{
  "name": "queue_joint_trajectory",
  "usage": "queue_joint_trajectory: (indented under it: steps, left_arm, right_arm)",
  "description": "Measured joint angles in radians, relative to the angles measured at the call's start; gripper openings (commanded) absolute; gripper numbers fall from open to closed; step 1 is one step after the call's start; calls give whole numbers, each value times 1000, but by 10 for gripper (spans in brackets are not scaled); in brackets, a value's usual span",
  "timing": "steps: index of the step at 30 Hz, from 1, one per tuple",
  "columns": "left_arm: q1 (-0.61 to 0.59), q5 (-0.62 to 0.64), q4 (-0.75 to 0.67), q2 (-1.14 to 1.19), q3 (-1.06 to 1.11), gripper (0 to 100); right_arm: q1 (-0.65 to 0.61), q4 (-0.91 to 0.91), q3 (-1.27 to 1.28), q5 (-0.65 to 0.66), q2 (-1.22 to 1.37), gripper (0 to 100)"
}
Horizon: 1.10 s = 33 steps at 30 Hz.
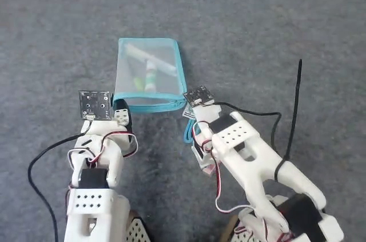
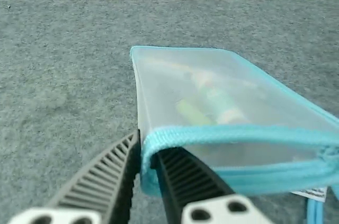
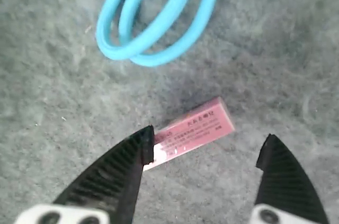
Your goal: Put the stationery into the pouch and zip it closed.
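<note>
A teal mesh pouch (image 1: 150, 76) lies on the grey carpet with a green pen (image 2: 192, 112) and white pens (image 1: 150, 59) inside. Its open zipper edge (image 2: 238, 135) faces the arms. My left gripper (image 2: 147, 152) is shut on the pouch's near left corner, seen in the high view as the left gripper (image 1: 122, 115). A pink eraser (image 3: 190, 133) lies flat on the carpet between the fingers of my open right gripper (image 3: 207, 147). One end of the eraser touches a fingertip (image 3: 144, 142). The eraser (image 1: 209, 169) peeks out beside the right arm.
The pouch's blue wrist cord (image 3: 159, 23) lies looped on the carpet just beyond the eraser, and the cord (image 1: 187, 131) runs from the pouch's near right corner. A white label (image 2: 312, 194) hangs at that corner. Black cables (image 1: 294, 110) trail by the right arm. Open carpet surrounds the pouch.
</note>
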Motion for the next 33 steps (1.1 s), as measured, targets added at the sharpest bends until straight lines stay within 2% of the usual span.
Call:
queue_joint_trajectory:
  steps: [6,16,20,27,33]
  left_arm:
    - [0,0,0,0,0,12]
    - [0,0,0,0,0,12]
    - [0,0,0,0,0,12]
    - [0,0,0,0,0,12]
    - [0,0,0,0,0,12]
  right_arm:
    - [35,-18,48,0,20,104]
    - [198,-54,48,3,17,72]
    - [282,-17,14,95,17,15]
    - [493,68,-241,364,20,16]
    - [479,51,-451,385,184,21]
